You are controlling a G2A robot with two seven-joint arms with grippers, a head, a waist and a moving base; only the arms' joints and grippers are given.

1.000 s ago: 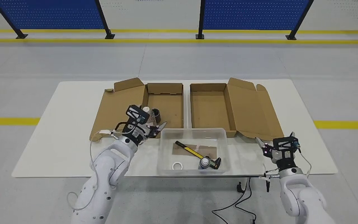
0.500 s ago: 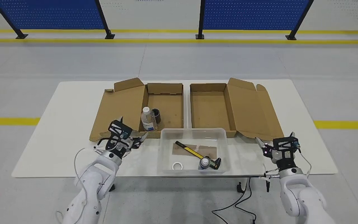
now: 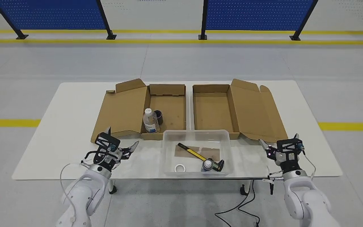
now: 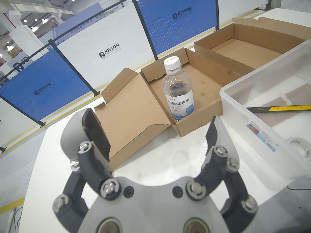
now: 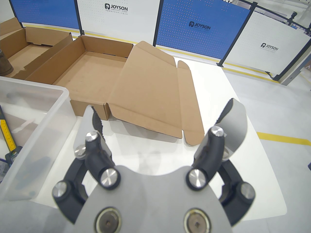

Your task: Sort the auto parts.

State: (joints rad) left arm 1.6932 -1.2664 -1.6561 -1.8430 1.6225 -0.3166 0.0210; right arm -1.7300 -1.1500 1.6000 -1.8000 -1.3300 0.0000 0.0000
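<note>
At the near left of the bench point(image 3: 51, 136): the left end effector point(image 3: 126, 151) sits over bare bench top, just left of the bin, with its fingers apart and nothing between them.
Near right corner: the right end effector point(image 3: 278, 142) has its fingers spread and holds nothing; it is close to the near corner of the right box's flap.
Bin point(image 3: 195, 133): a clear plastic bin at the near edge, between the two arms and just in front of both boxes.
In the bin: a yellow-and-black tool point(image 3: 190, 151) lies aslant. A white ring point(image 3: 180, 168) is toward the near left corner. A grey-topped part point(image 3: 210, 165) is at the tool's near end; whether it is upright or lying cannot be told.
Left box point(image 3: 170, 89): an open cardboard box behind the bin, with its lid spread to the left.
In the left box: a clear bottle point(image 4: 178, 93) with a white cap stands upright in the near left corner. A dark cylinder point(image 3: 159, 117) is just beside it.
Right box point(image 3: 212, 110): an open cardboard box next to the left box, with its lid spread to the right.
</note>
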